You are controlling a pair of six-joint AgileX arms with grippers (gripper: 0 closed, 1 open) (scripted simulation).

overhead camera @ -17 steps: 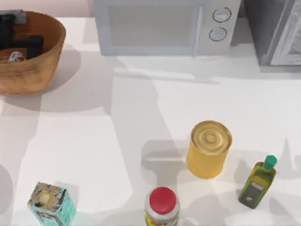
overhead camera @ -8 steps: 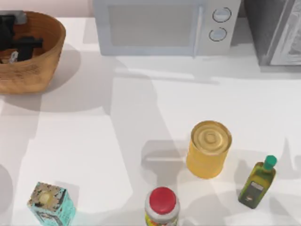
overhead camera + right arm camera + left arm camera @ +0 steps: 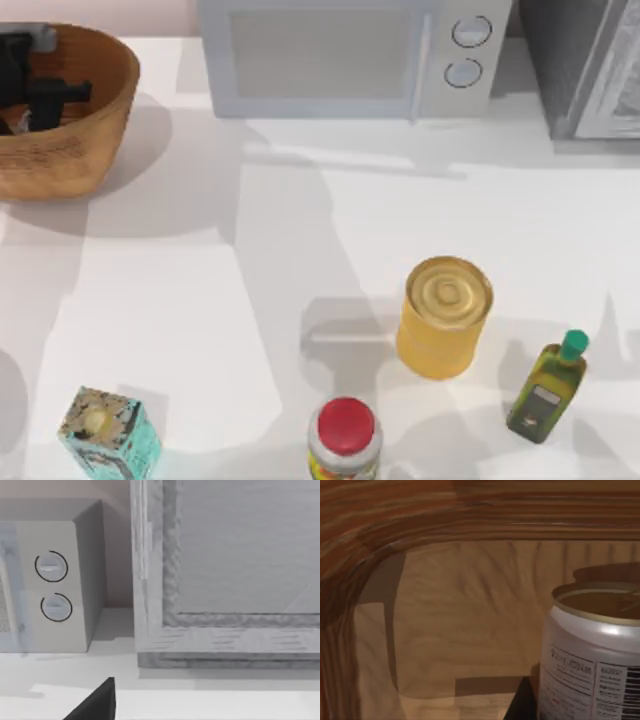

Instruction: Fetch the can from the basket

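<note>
The brown woven basket (image 3: 95, 130) stands at the table's far left corner. My left gripper (image 3: 35, 95) is down inside it and covers the can in the top view. In the left wrist view the small white can (image 3: 592, 650) stands upright and very close, its pale gold top and printed label showing, with the basket's inner wall (image 3: 445, 605) behind it. A dark part of the gripper lies right beside the can's base. My right arm is parked off the right side; one fingertip (image 3: 95, 702) shows, well off centre, with nothing beside it.
A microwave (image 3: 350, 55) lines the back edge, with a grey cabinet (image 3: 590, 65) to its right. A large yellow can (image 3: 445, 315), an oil bottle (image 3: 548, 388), a red-lidded jar (image 3: 345, 438) and a teal carton (image 3: 108, 432) stand along the front.
Over the last second my left gripper has sunk lower into the basket and now covers the can, which showed beside it before. Since half a second ago it has barely moved.
</note>
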